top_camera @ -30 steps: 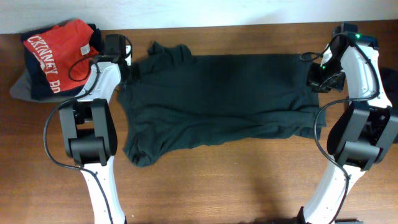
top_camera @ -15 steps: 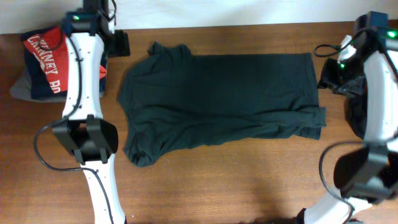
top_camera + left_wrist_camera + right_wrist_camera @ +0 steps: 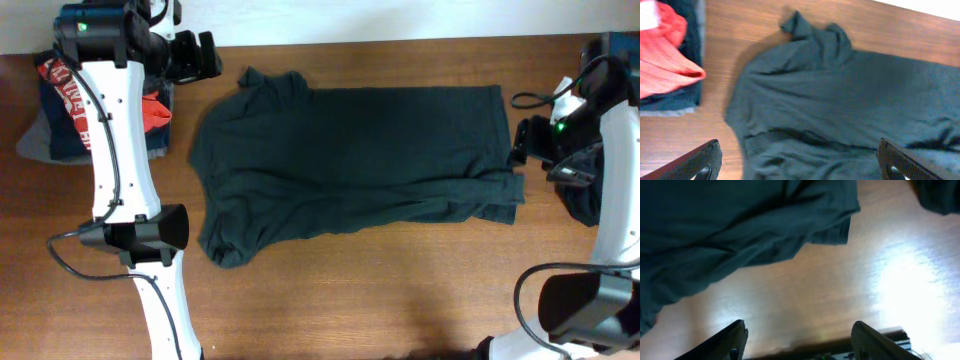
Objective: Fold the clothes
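Note:
One of the clothes, a dark grey-green T-shirt [image 3: 350, 165], lies spread on the wooden table with its collar to the left. My left gripper [image 3: 198, 55] hangs open above the table's back left, clear of the shirt's collar. In the left wrist view the shirt [image 3: 840, 100] lies far below the open gripper [image 3: 800, 167]. My right gripper [image 3: 522, 145] stands open just off the shirt's right edge. Seen from the right wrist, the gripper [image 3: 802, 342] is over bare wood, with the shirt's hem corner [image 3: 740, 230] beyond it. Neither gripper holds anything.
A red shirt with white lettering [image 3: 62, 85] tops a pile of dark garments [image 3: 40, 140] at the table's left end; it also shows in the left wrist view [image 3: 665, 55]. Another dark cloth [image 3: 580, 200] lies at the right edge. Bare wood [image 3: 380, 290] fronts the shirt.
Both grippers have opened and let go of the shirt. The left arm has risen and swung back to the left, and the right arm has drawn off to the right. The shirt lies as before.

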